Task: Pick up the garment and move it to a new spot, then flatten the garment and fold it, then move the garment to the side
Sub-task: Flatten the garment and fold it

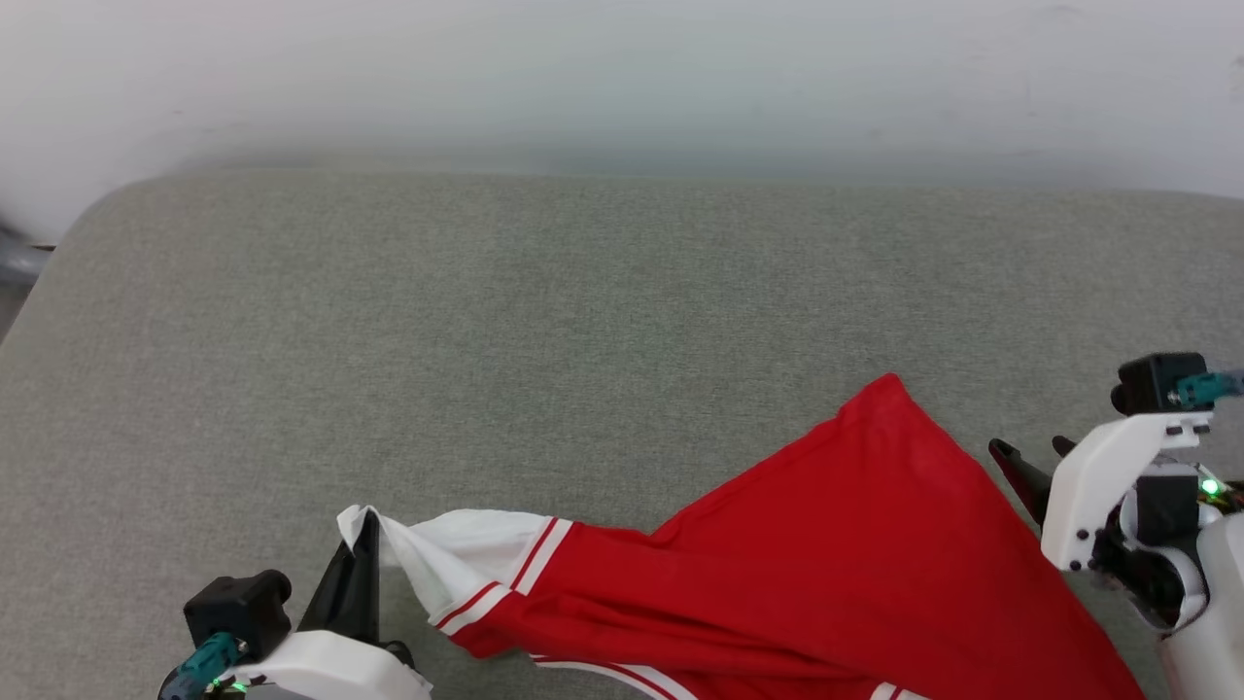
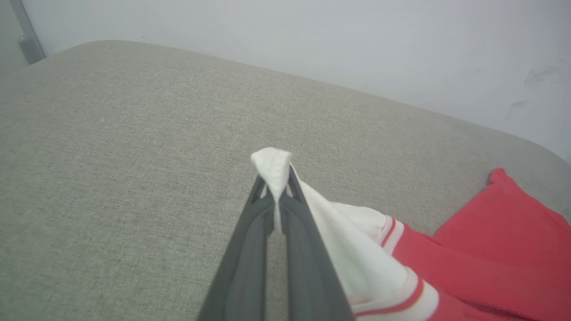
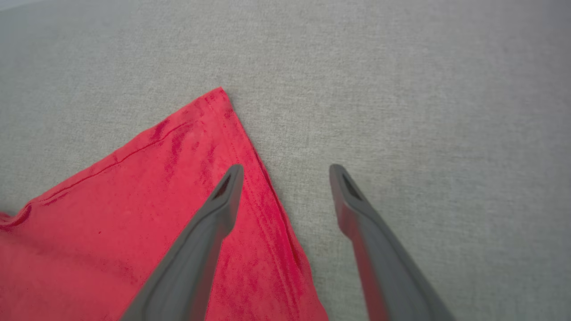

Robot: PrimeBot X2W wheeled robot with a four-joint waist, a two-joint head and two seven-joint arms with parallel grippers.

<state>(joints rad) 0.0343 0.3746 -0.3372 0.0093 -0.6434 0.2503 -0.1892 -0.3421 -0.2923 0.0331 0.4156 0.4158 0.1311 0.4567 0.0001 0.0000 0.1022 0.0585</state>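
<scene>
- You see the garment run off the bottom edge of the head view, so its lower part cannot be made out. The side that shows is red, with a white sleeve end and red-and-white stripes.
- At the left edge of that view, a grey thing beside the cushion is too blurred to name.
- The garment lies on a grey-green woven cushion, toward its near right. One red corner points at the pale wall behind.
- Your left gripper is pressed together on the tip of the white sleeve. In the left wrist view, a bit of white cloth pokes out past the fingertips.
- Your right gripper stands spread at the garment's right hem. One finger is over red cloth and the other over bare cushion; whether either touches, you cannot tell.
</scene>
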